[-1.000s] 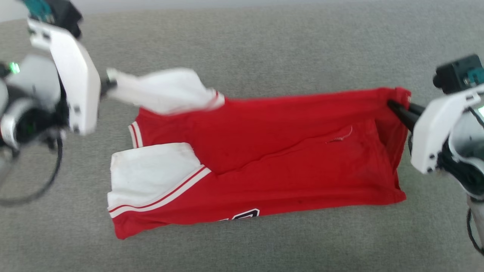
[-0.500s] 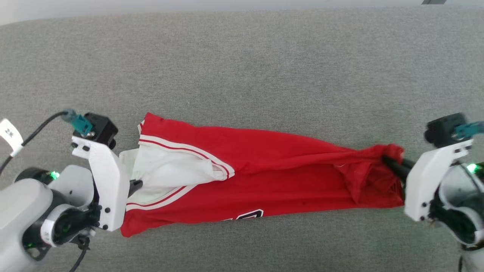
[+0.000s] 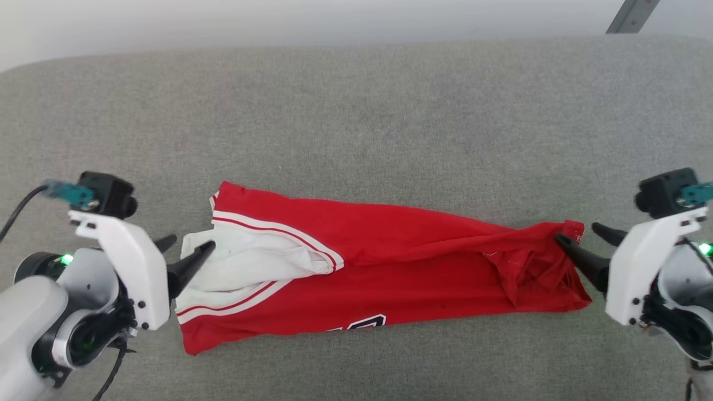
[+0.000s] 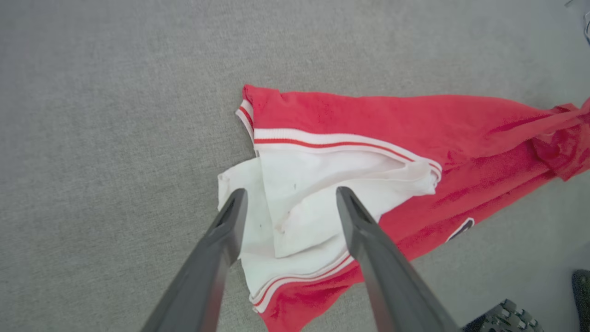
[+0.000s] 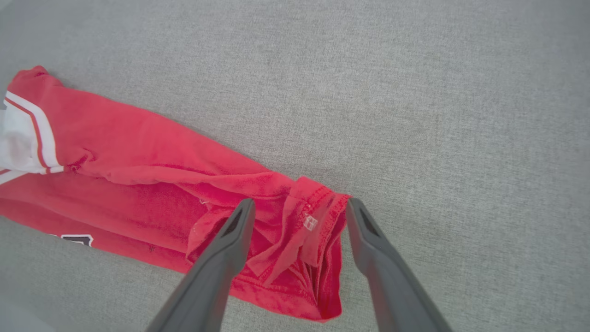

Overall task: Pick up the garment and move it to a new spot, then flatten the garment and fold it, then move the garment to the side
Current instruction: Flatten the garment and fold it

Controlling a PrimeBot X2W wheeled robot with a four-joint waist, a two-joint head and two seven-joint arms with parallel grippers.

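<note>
The red garment [image 3: 401,262] lies on the grey cushion as a long, narrow, folded strip running left to right. Its white striped-edged part [image 3: 250,264] is bunched at the left end, and a bit of black lettering [image 3: 365,322] peeks out at the front edge. My left gripper [image 3: 189,243] is open at that white end, its fingers straddling the white cloth [image 4: 304,193] from just above without holding it. My right gripper [image 3: 576,232] is open at the crumpled red hem [image 5: 313,221], one finger on either side of it.
The grey fabric surface [image 3: 356,122] stretches wide behind and in front of the garment. Its back edge runs along the top of the head view, with a pale wall beyond and a metal bar [image 3: 632,15] at the top right.
Both grippers have opened and let go of the garment's two ends. The folded garment now rests slack on the surface, and the arms have drawn slightly outward.
</note>
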